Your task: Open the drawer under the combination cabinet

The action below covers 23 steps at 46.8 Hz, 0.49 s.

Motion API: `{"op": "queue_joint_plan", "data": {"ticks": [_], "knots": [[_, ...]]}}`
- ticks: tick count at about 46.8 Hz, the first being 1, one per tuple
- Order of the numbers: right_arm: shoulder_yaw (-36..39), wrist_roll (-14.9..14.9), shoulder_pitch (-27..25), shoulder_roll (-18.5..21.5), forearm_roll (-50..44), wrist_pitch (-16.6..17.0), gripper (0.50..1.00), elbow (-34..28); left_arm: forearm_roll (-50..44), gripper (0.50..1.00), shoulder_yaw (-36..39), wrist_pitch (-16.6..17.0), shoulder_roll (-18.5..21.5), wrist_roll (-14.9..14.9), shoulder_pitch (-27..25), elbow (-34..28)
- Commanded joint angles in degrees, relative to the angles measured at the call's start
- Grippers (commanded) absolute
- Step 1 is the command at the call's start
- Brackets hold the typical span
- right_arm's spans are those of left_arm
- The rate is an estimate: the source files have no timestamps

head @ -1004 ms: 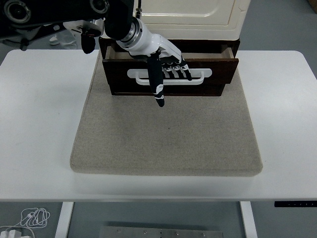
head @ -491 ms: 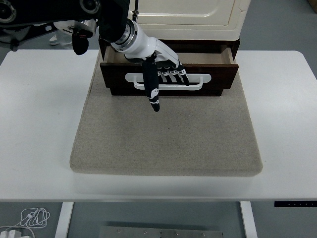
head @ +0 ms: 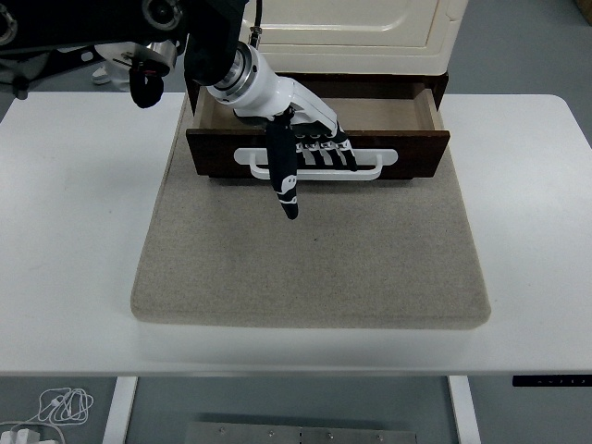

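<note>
A cream combination cabinet stands at the back of a beige mat. Its dark wooden drawer underneath is pulled partly out, and the bare inside shows. A white bar handle runs along the drawer front. My left hand reaches in from the upper left; its black fingers are hooked over the handle, and the thumb points down in front of the drawer. The right hand is out of view.
The mat lies on a white table. A dark part of the robot hangs at the upper left. White cables lie on the floor at the lower left.
The drawer has slid further out toward the near edge with my left hand on its handle. More of the drawer's inside shows now.
</note>
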Motion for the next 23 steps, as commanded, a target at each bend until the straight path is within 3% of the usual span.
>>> {"op": "queue_joint_plan", "data": {"ticks": [1, 23], "knots": [[0.0, 0.0, 0.0, 0.0, 0.0, 0.0, 0.926, 0.0, 0.0, 1.0, -0.1, 0.1, 0.0, 0.0, 0.0, -0.5], [0.0, 0.0, 0.0, 0.0, 0.0, 0.0, 0.926, 0.0, 0.0, 1.0, -1.1, -1.8, 0.9, 0.0, -0.3, -1.7]]}}
